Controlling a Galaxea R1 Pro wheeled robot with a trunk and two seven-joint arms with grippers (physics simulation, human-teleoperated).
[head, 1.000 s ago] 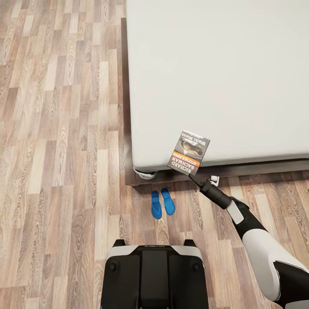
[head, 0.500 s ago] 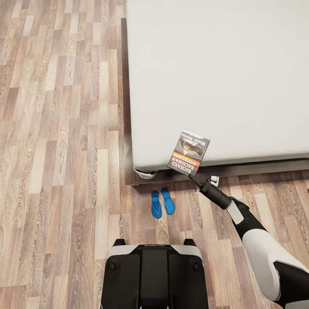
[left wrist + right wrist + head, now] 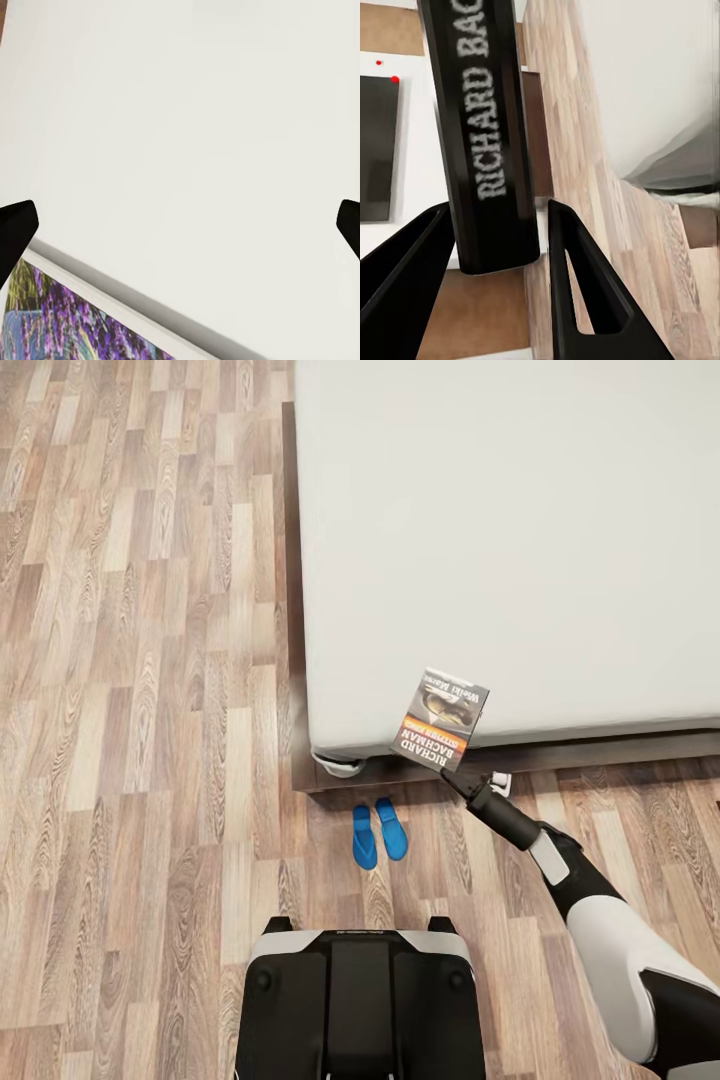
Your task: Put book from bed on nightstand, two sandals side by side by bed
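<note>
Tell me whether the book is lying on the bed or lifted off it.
Lifted. The right pincer is shut on the book at its lower edge, holding it above the bed's corner with the cover facing the head camera.

A framed picture of purple lavender flowers [image 3: 67, 322] with a pale border hangs on a plain white wall [image 3: 195, 135]. A flat black rectangular panel [image 3: 375, 146] sits on a white surface [image 3: 416, 176] beside two small red dots [image 3: 393, 79].

2 sandals [image 3: 379, 834] side by side before bed [image 3: 500, 540] (on floor [image 3: 140, 710]).
</note>
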